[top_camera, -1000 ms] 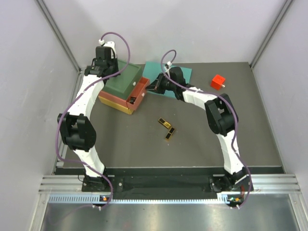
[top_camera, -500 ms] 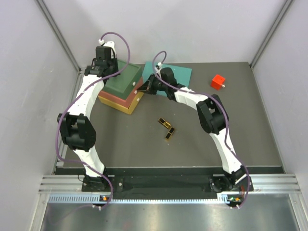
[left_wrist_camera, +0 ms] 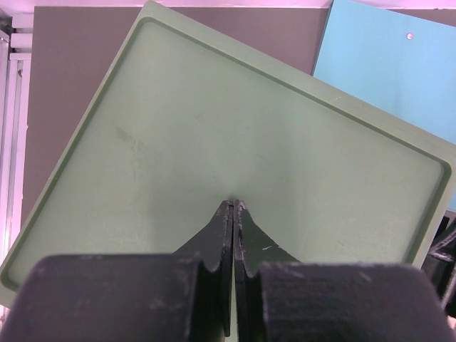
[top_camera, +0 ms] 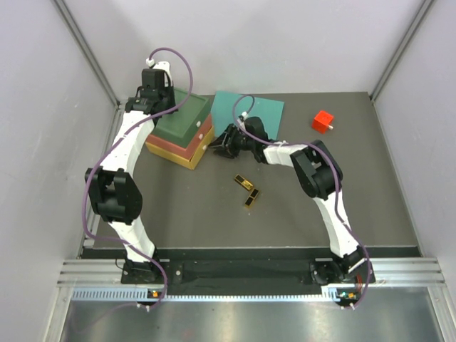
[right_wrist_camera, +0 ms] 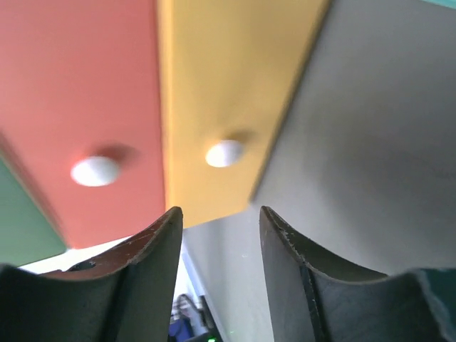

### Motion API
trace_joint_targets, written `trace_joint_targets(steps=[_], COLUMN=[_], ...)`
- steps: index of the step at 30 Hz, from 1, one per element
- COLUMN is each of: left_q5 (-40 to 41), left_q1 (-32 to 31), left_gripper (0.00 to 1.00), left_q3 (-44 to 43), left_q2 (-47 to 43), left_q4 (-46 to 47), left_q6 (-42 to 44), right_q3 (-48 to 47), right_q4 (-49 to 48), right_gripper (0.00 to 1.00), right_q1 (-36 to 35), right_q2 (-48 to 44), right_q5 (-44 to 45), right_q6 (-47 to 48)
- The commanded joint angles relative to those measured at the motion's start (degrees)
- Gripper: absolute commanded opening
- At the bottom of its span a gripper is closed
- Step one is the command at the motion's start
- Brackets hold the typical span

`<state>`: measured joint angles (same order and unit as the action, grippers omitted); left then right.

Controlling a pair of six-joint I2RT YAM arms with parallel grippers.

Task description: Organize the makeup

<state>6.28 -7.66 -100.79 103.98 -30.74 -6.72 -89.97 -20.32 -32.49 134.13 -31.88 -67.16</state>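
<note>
We held our left gripper (left_wrist_camera: 232,203) shut on nothing, its tips over the green lid (left_wrist_camera: 214,121) of the stacked plastic drawer box (top_camera: 184,139). Our right gripper (right_wrist_camera: 217,214) sat just before that box's red drawer (right_wrist_camera: 78,92) and yellow drawer (right_wrist_camera: 214,85), fingers parted and empty. The two black-and-gold rectangular cases (top_camera: 244,182) lay on the table to the right of the box, nearer our bases, close together.
</note>
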Motion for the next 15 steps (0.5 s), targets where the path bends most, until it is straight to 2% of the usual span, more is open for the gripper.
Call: trace_joint_targets(steps=[1,4,15], left_q5=[0.2,0.2,0.2], left_q1=[0.2,0.2,0.2], left_gripper=[0.0,0.0,0.0], left_q3=[4.7,5.1,4.8], left_q2=[4.3,4.2,4.1], left_q4=[-14.1,-13.8,-13.9], left_q6=[0.3,0.3,0.3], right_q3=[-0.4,0.8,0.3], right_q4=[-12.2,-16.7,-19.8], right_gripper=[0.48,0.48,0.48], right_q1=[0.2,0.2,0.1], right_q2=[0.8,2.6,6.2], right_q5=[-3.7,-3.6,-2.3], right_q6=[-7.7,-12.7,-16.4])
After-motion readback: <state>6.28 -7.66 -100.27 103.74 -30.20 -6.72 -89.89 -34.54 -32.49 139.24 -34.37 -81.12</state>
